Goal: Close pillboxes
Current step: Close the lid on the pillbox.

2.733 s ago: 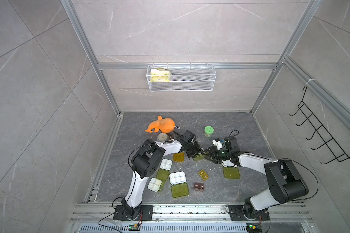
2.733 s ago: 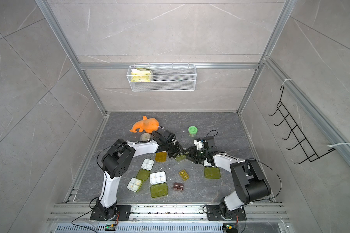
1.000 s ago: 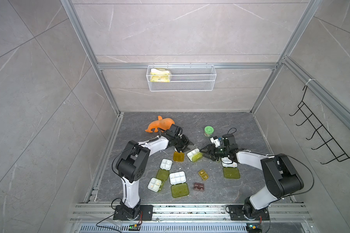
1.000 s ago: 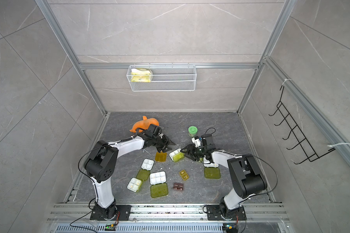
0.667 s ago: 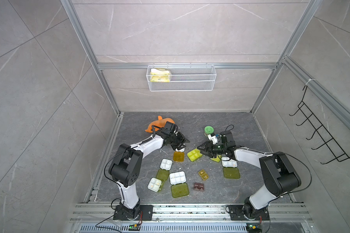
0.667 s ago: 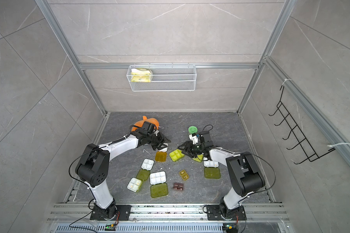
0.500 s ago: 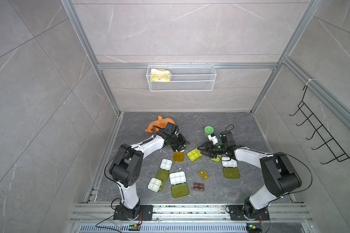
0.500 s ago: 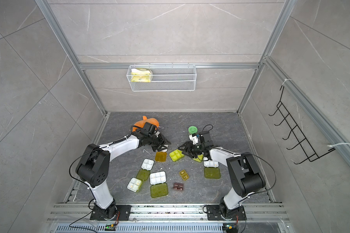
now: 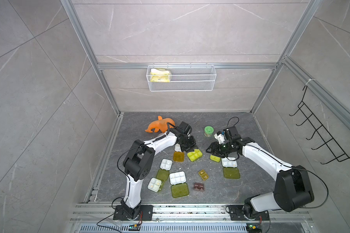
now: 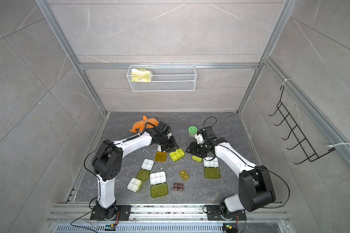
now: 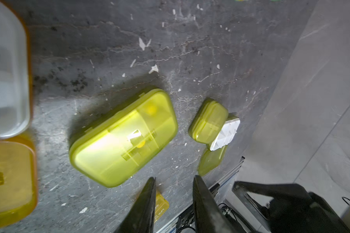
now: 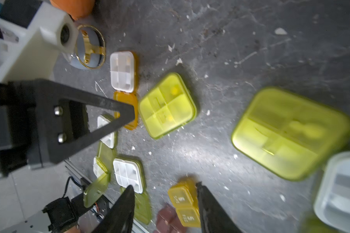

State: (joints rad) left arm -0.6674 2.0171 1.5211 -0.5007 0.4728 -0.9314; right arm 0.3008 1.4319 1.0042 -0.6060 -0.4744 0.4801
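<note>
White tray (image 11: pixel 6 70) blurred, cut off at edge; orange lid (image 11: pixel 8 181) cropped too.

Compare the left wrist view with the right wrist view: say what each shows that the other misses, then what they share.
Left wrist only: both fingertips of the left gripper, apart, with nothing between them.
Right wrist only: the orange toy, a gold-ringed round item, the brown box and open white-tray pillboxes.
Shared: the closed yellow-green pillbox, the orange-lidded open pillbox and the amber box.
</note>
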